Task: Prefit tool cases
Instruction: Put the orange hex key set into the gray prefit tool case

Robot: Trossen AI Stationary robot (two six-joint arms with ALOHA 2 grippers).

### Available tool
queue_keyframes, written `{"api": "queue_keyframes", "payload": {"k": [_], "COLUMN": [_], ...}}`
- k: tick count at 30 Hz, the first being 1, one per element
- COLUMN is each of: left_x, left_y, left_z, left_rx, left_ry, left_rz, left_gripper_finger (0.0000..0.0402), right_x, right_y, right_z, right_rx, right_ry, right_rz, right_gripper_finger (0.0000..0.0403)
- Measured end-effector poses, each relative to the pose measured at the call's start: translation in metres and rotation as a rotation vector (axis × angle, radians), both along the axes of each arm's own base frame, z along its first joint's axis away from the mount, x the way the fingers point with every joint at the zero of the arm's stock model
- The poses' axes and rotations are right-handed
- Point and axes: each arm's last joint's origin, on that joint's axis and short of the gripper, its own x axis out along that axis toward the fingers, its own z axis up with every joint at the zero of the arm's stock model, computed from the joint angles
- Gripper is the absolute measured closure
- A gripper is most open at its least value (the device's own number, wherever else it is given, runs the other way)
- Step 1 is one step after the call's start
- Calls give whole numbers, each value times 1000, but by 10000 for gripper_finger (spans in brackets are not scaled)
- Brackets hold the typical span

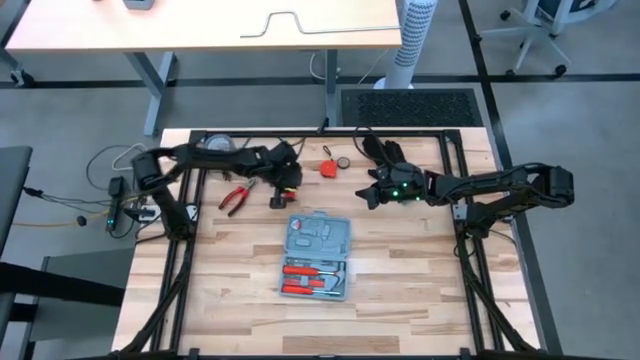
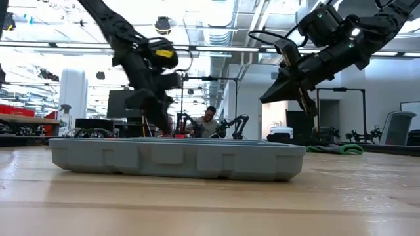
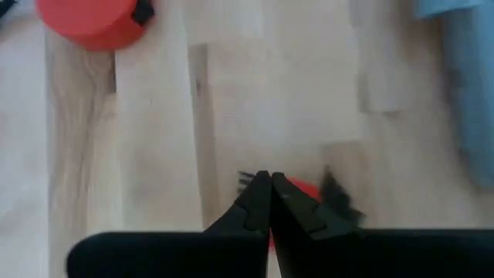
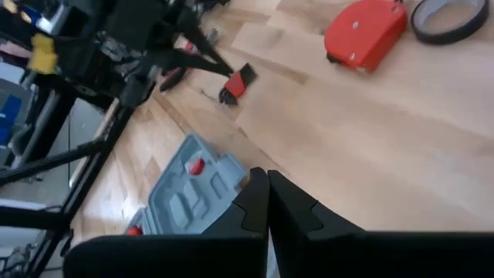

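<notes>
The tool case is seen lying open and flat near the middle of the wooden surface, between the two arms and nearer to the front edge than they are. In the high view its grey moulded inside is shown: the half farther from the front carries mostly bare recesses, while in the nearer half two red-handled tools are laid side by side. In the low view the case is seen from the side as a low, long grey tray resting directly on the wood.

The left pincer is held behind the case, with a small black and red tool held at its fingertips. In the left wrist view its two dark fingers are closed at the tips, and the small red and black tool is gripped between them; part of it is seen just past the tips.

The right pincer is held above the surface, behind the case and to its right. Its fingers are also closed together, but with nothing held.

Red-handled pliers are placed left of the left pincer. A red tape measure and a dark tape roll are placed close beside each other between the arms, towards the back edge.
</notes>
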Motion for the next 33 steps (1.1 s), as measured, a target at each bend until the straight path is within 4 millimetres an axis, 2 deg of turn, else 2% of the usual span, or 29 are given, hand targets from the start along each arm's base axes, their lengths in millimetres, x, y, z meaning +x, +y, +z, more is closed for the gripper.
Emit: {"api": "queue_keyframes", "payload": {"k": [4, 7, 10, 15, 20, 29, 33], "left_x": [20, 25, 20, 2, -11, -22, -41], "left_y": [8, 12, 13, 9, 1, 0, -8], "left_z": [-7, -11, -16, -19, -12, 26, 26], "left_rx": [22, 12, 8, -101, -157, -135, -232], "left_ry": [36, 109, 205, 365, 449, 258, 162], "left_rz": [27, 38, 61, 60, 79, 154, 200], "left_gripper_finger": [401, 401, 402, 402, 401, 401, 401], "right_x": [1, 1, 2, 3, 3, 3, 3], "right_y": [4, 6, 9, 14, 17, 17, 17], "right_z": [0, -1, -1, -1, -1, -2, -2], "right_rx": [15, 28, 28, 28, 28, 26, 23], "right_ry": [2, 3, 2, 7, 10, 16, 19], "right_rz": [9, 10, 21, 43, 55, 58, 61], "right_gripper_finger": [390, 390, 390, 390, 390, 390, 390]}}
